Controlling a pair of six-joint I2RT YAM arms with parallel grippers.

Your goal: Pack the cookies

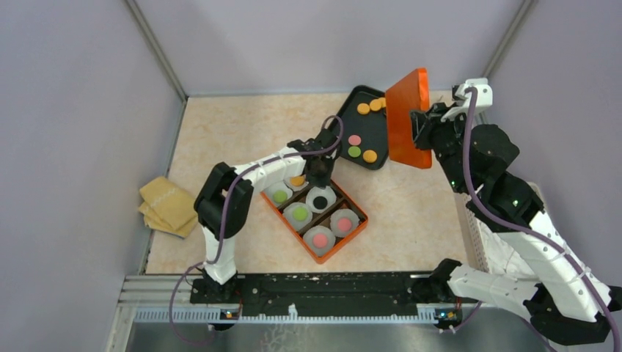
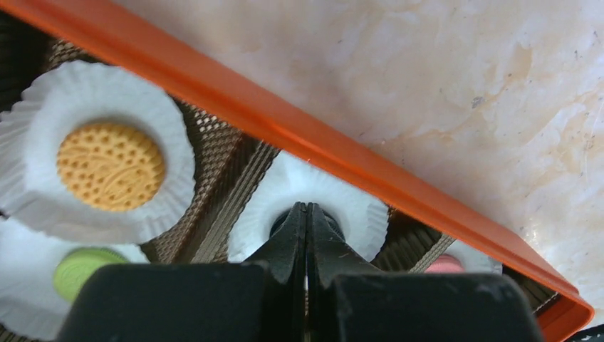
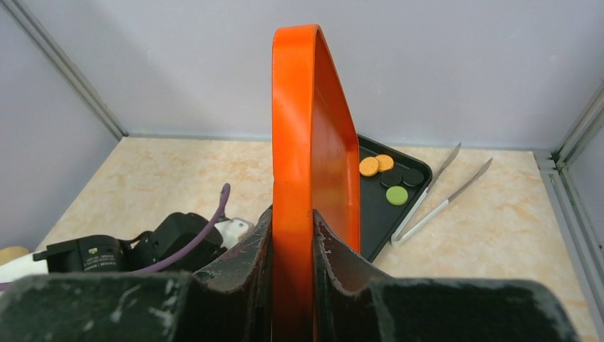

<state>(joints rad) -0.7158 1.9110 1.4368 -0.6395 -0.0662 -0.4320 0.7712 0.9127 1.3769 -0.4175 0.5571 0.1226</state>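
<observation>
Clamping the lid upright in our right gripper leaves the box open; our left gripper, closed empty, hovers over a dark cookie.

Glossy orange plastic lid, pleated white paper cups, rough stippled cookies, shiny metal tongs, smooth marbled tabletop

Top view: high behind the arm bases, looking down over the whole bench. Left wrist: behind left pincer, very close, facing down into orange box. Right wrist: high, facing far wall past orange lid; shares black tray with top.
</observation>
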